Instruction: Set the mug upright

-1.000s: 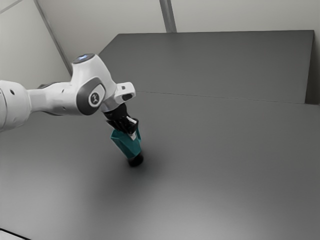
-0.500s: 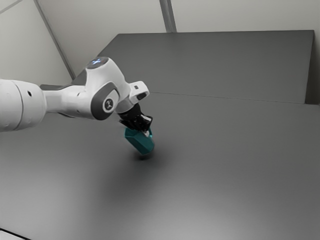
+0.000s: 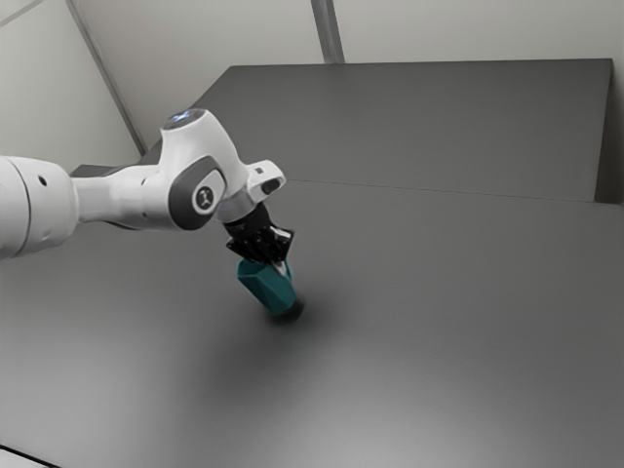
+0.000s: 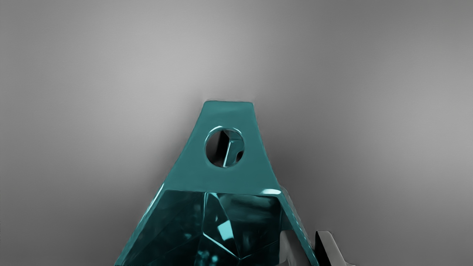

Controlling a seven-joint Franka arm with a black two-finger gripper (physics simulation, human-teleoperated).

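Observation:
In the exterior view my gripper (image 3: 277, 261) points down at the upper end of the teal mug (image 3: 266, 288). The mug leans, its open end toward the exterior view's left and its lower end near a dark shadow; whether it touches the table cannot be told. The wrist view looks into the open mouth of the mug (image 4: 221, 181), past a flat part with a round hole. There my gripper (image 4: 306, 248) has one finger inside the mug and the other outside, shut on the side wall. The mug's underside is hidden.
The broad dark grey table (image 3: 439, 322) extends around the mug, with a raised-looking grey panel (image 3: 419, 127) behind it. Pale walls stand beyond. A black-edged light strip shows at the exterior view's lower left corner.
Over the whole second, hand and mug have shifted toward the exterior view's right. In the latest half second they came down and slightly back left. The mug is still held and tilted.

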